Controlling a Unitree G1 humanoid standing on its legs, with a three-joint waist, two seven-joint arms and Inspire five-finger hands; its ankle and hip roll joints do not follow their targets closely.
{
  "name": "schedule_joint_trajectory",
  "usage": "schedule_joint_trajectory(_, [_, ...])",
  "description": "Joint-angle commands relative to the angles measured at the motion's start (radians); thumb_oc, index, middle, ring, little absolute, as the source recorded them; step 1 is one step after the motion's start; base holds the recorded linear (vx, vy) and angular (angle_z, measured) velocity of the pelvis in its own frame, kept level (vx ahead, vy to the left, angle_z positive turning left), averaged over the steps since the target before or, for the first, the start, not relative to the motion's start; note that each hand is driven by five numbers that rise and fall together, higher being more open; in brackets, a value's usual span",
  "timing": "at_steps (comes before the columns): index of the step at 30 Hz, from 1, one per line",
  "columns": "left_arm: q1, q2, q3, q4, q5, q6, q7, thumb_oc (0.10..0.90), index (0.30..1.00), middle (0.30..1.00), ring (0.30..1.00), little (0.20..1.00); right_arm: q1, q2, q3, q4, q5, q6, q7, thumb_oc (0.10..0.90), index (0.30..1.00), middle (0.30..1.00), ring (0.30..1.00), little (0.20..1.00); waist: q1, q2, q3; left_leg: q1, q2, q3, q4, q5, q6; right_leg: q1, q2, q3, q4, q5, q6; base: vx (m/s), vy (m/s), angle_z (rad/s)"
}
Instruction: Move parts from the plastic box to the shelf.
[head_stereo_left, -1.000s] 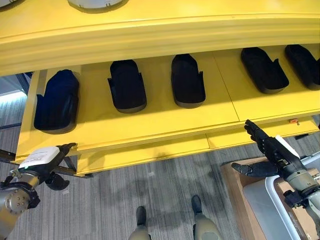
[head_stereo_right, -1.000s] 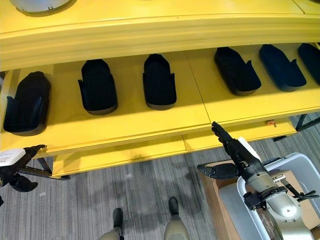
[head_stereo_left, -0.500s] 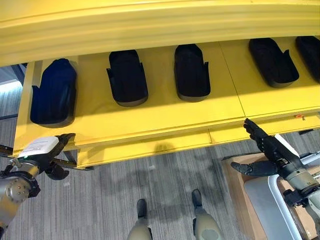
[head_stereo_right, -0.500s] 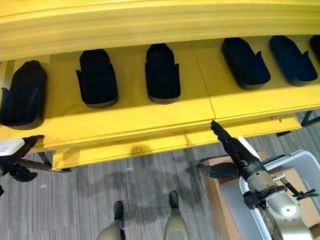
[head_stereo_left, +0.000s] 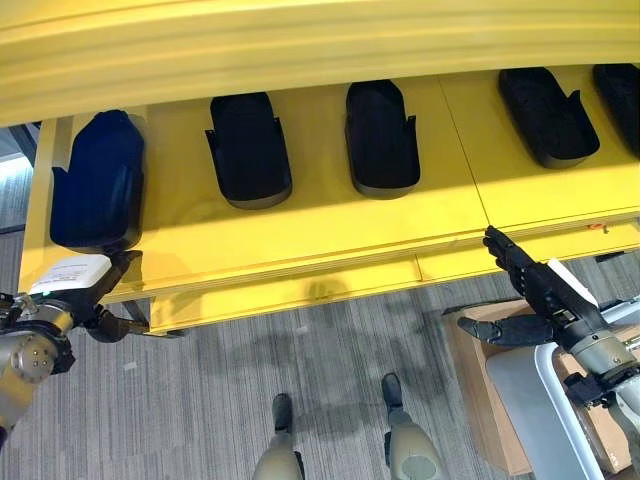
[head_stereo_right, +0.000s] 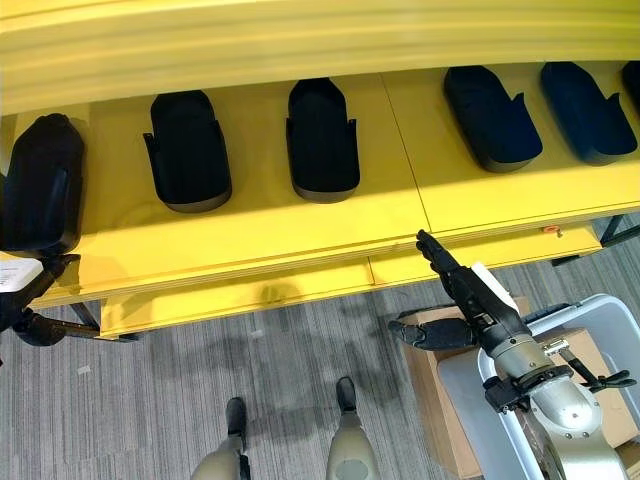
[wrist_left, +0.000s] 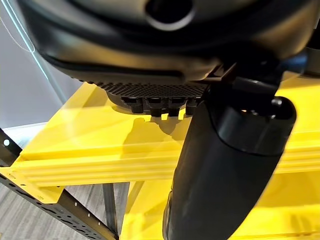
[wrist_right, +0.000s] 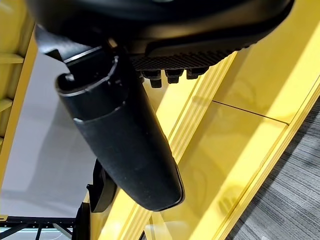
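Black parts (head_stereo_left: 380, 140) lie in a row on the yellow shelf (head_stereo_left: 300, 225). The grey plastic box (head_stereo_right: 475, 415) stands lower right. Right hand (head_stereo_left: 540, 295) and left hand (head_stereo_left: 85, 305) hover at the shelf's edge, fingers released, holding nothing.

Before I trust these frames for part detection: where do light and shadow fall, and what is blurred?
Left eye view: a bright band crosses the yellow shelf below the dark parts. Left wrist view: the left hand looms close and soft, casting finger shadows on the shelf.
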Motion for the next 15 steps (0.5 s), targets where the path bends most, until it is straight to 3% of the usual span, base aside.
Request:
schedule_joint_trajectory(1, [-0.082,0.117,0.073,0.063,0.036,0.018,0.044,0.9,1.0,1.0,1.0,1.0,-0.063,-0.032,-0.085,-0.096,0.027,-0.103,-0.022,0.9,1.0,1.0,1.0,1.0,-0.006,-0.033,-0.029,0.054,0.012,0.061,0.166,-0.226,0.07,-0.112,-0.096,0.056,0.126,-0.01,0.07,0.0,0.0,0.0])
schedule_joint_trajectory(15, [-0.208,0.153,-0.023,0.149,0.041,0.024,0.053,0.9,1.0,1.0,1.0,1.0,-0.055,-0.044,-0.084,-0.105,0.039,-0.108,-0.019,0.9,1.0,1.0,1.0,1.0,-0.02,-0.041,-0.025,0.029,0.009,0.067,0.199,-0.239,0.073,-0.129,-0.094,0.07,0.127,-0.002,0.07,0.0,0.001,-0.01])
